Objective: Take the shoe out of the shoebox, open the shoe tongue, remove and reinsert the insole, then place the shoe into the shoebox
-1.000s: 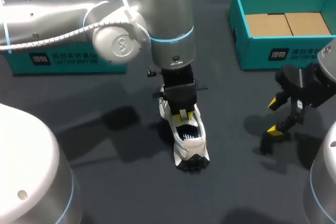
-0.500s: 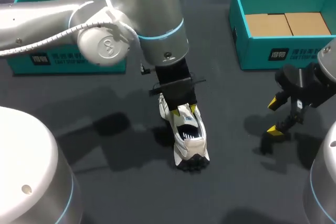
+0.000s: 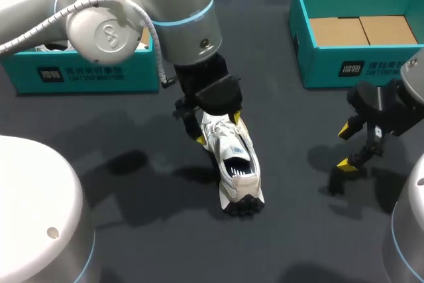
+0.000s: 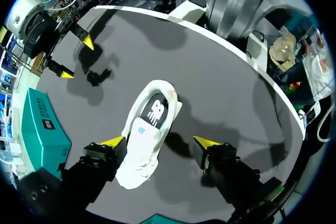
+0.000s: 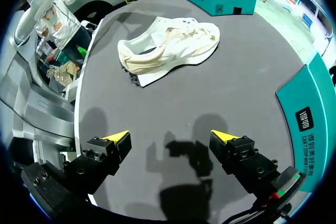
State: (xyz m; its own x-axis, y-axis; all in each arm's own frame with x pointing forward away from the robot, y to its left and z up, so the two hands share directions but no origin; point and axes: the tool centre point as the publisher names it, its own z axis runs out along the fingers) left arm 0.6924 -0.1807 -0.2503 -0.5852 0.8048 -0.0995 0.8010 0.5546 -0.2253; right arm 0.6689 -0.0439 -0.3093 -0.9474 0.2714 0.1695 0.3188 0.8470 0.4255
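- The dark table point(image 3: 298, 236) fills the frame and carries everything you're working with.
- Your left arm point(image 3: 132, 11) comes in from the upper left and reaches down to the centre.
- One teal shoebox point(image 3: 318, 64) sits open at upper right with its brown cardboard floor showing; a second teal box point(image 3: 86, 74) sits at upper left, partly behind the arm.
- The white shoe point(image 3: 235, 164) lies on the table at centre, outside both boxes, opening facing up.
- Your left hand point(image 4: 157, 141) is spread wide, straddling the shoe's toe end without clamping it.
- Your right hand point(image 3: 348, 147) hangs at the right edge, fingers apart, gripping nothing, well apart from the shoe.
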